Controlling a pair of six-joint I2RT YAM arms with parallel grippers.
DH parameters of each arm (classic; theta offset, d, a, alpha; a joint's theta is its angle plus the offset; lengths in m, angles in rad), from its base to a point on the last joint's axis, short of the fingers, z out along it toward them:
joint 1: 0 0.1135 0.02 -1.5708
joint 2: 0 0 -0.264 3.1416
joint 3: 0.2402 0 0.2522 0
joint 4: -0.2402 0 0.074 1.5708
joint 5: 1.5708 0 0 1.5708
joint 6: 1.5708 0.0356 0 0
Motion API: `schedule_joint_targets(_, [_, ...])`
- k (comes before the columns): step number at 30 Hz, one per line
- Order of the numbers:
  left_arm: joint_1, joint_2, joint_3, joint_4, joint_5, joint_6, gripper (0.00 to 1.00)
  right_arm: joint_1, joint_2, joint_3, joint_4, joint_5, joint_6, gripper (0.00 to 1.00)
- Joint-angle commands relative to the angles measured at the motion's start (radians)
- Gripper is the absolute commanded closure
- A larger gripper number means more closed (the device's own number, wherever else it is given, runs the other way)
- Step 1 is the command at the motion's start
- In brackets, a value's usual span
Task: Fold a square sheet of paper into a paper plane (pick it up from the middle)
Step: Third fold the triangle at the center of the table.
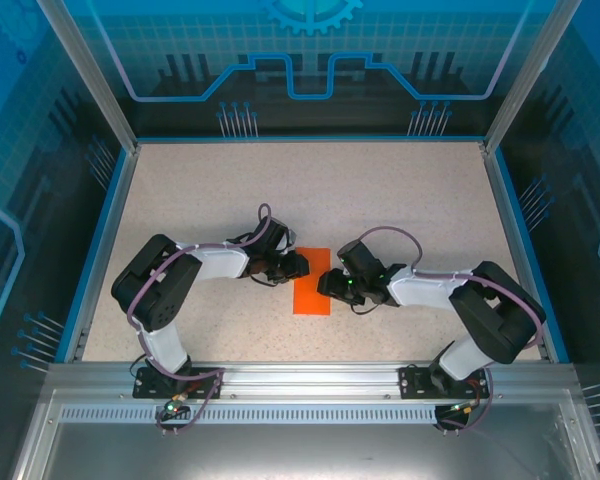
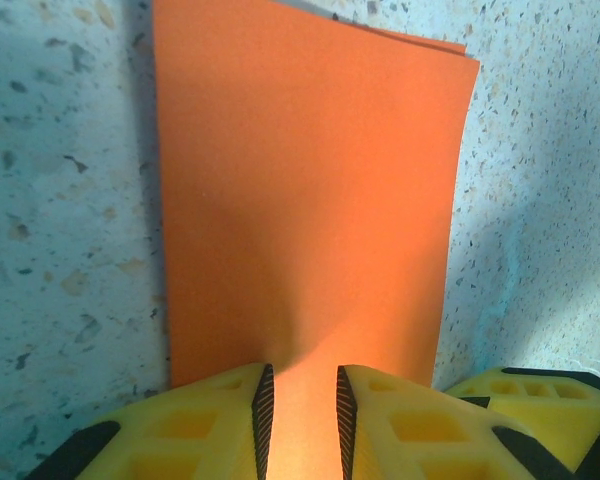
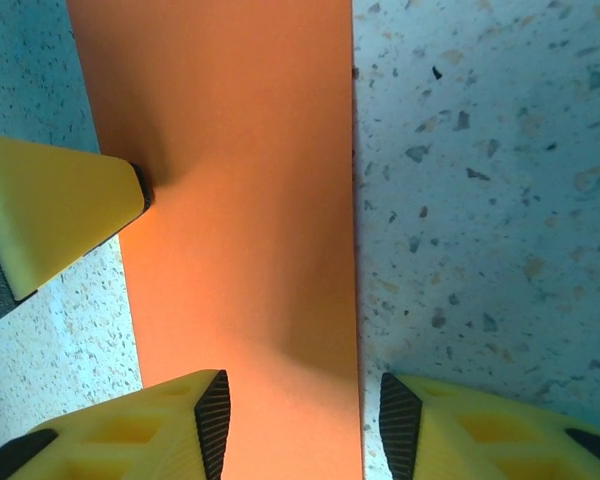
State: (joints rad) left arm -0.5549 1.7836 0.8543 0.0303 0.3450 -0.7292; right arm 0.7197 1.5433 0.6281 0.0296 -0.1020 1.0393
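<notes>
The left gripper (image 2: 302, 388) stands with its jaws only a narrow gap apart, nothing clamped between them. Its yellow fingers (image 2: 195, 420) are down at one edge of the sheet of paper (image 2: 310, 200), and orange shows through the slit between the black pads. From the right wrist camera, one tip of that gripper touches the paper's left margin and casts a small shadow there. The right gripper (image 3: 305, 405) is wider apart and also holds nothing. One pad sits over the orange strip, while the other is over the table (image 3: 480, 200) just beside the paper's long edge. The sheet is folded into a long rectangle and lies flat. In the left wrist view a second layer peeks out at the far corner, so the two layers do not quite line up. From above, the paper lies on the speckled surface around the middle of the workspace, between the two arms, with the left gripper at its left side and the right gripper at its right side.
</notes>
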Motion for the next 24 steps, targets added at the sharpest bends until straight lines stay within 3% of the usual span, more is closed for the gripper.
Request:
schedule_joint_targets(1, [-0.006,0.009,-0.021,-0.027,-0.007,0.018,0.74,0.028,0.05,0.018,0.083,-0.061,-0.01,0.54])
schedule_joint_targets(14, [-0.006,0.005,-0.021,-0.017,0.01,0.019,0.74,0.036,-0.003,0.01,0.045,-0.037,-0.001,0.55])
schedule_joint_targets(24, [-0.006,-0.01,-0.032,-0.006,0.028,0.019,0.74,0.011,-0.028,-0.023,0.128,-0.072,0.023,0.51])
